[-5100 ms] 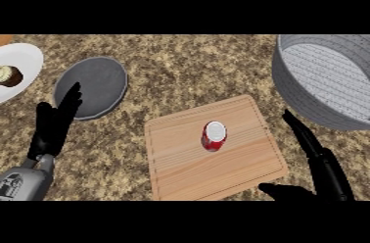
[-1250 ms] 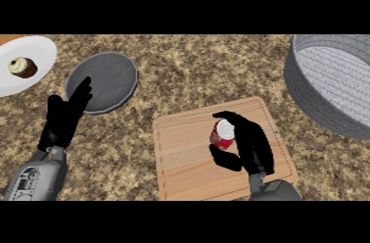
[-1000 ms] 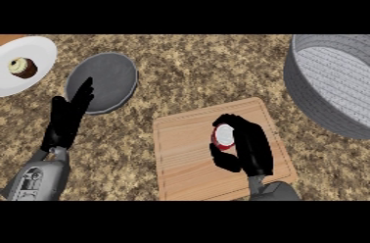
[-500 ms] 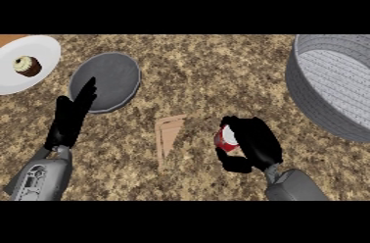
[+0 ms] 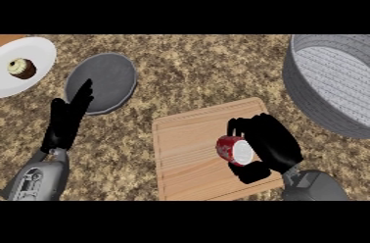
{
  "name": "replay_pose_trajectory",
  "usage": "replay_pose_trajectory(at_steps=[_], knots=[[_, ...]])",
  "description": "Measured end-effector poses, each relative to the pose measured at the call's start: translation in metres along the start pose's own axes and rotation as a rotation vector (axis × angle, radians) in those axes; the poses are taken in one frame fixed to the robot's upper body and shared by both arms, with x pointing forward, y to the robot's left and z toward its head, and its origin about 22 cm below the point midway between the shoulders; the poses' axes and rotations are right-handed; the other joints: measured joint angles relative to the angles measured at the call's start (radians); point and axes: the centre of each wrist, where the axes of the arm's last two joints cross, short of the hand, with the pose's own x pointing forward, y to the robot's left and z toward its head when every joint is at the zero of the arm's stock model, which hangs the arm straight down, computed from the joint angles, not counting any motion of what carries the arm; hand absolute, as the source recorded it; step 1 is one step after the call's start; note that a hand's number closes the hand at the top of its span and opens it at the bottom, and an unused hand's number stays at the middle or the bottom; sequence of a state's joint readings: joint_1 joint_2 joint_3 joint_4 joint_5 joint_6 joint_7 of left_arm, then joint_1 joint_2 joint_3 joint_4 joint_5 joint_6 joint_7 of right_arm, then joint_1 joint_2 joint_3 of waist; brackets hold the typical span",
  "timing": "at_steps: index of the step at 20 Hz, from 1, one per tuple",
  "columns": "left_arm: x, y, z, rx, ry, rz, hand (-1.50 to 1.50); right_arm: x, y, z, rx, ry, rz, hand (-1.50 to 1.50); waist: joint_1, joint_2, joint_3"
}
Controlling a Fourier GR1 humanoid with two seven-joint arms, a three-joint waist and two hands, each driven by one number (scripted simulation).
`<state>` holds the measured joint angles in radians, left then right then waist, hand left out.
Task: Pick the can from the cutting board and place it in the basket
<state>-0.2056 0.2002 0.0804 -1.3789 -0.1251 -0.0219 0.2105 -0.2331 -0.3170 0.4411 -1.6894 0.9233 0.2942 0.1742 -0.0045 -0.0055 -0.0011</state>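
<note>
Head view, steep look down on the speckled brown desk point(image 5: 195, 75).

Right hand point(image 5: 271, 144): over the right part of the cutting board point(image 5: 188, 154), forearm entering from the lower right. Its fingers point(image 5: 249, 124) and thumb are curled round the can point(image 5: 234, 150), clamped on it. The can is red with a pale end face, tilted so that the end points toward the lower right. It sits in the hand above the board; whether it touches the wood cannot be told.

Board: light wood, slightly skewed, at lower centre of the desk.

Basket point(image 5: 329, 85): grey, round, mesh floor, at the right edge, partly cut off by the frame. Well apart from the can, up and to the right of the board.

Left hand point(image 5: 66, 120): at the left, fingers straight and together, pointing up, resting. The fingertips overlap the lower edge of a grey plate point(image 5: 104, 80).

White plate point(image 5: 33, 56): upper left corner, carrying a small brown cupcake point(image 5: 22, 68).
</note>
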Motion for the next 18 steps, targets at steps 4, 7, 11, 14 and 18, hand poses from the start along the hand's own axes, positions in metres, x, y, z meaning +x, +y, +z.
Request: replay_pose_trajectory(at_steps=[4,7,11,14,18], knots=[[0.003,0.003,-0.003,0.015,0.008,0.0,0.0,0.008,-0.034,0.019,-0.086,-0.048,-0.181,1.5,-0.014,0.0,0.0],[0.004,0.004,-0.003,0.019,0.012,0.002,0.0,0.012,-0.063,0.034,-0.17,-0.065,-0.325,1.5,-0.017,-0.002,0.0],[0.006,0.002,-0.002,0.013,0.014,0.003,0.0,0.018,-0.108,0.06,-0.291,-0.081,-0.436,1.5,-0.016,-0.003,0.0],[0.005,0.002,0.003,0.005,0.008,-0.001,0.0,0.024,-0.143,0.076,-0.36,-0.069,-0.467,1.5,-0.008,-0.003,0.0],[0.004,0.003,0.002,0.008,0.002,-0.01,0.0,0.022,-0.19,0.085,-0.421,-0.05,-0.497,1.5,-0.004,-0.001,-0.001]])
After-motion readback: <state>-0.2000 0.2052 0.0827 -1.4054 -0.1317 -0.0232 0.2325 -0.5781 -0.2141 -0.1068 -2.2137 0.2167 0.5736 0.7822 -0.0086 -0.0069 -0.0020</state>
